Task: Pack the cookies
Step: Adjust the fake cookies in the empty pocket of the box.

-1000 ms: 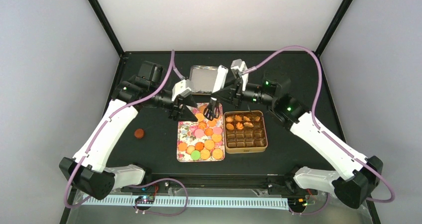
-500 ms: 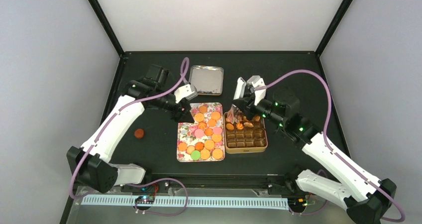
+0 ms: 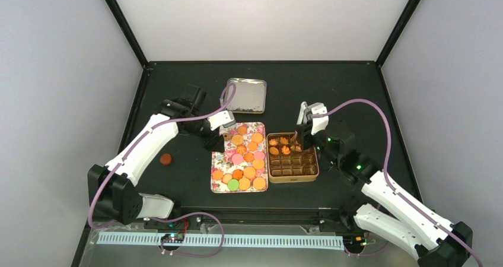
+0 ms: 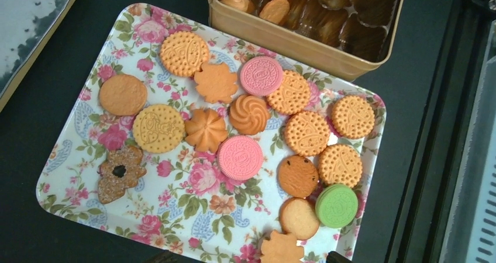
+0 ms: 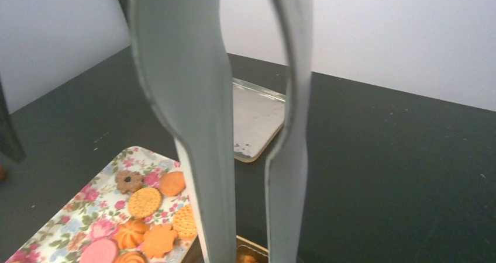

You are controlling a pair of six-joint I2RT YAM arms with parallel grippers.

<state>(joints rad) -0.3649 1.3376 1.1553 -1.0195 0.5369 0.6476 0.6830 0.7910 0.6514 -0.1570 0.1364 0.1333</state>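
The right gripper [image 3: 299, 140] has swung off the floral tray [image 4: 199, 204] to above the tin [image 4: 281, 41]. Most cookies [image 4: 240, 156] lie on that tray below the left gripper [image 3: 218, 139], jaws wide; the right jaws hold tongs
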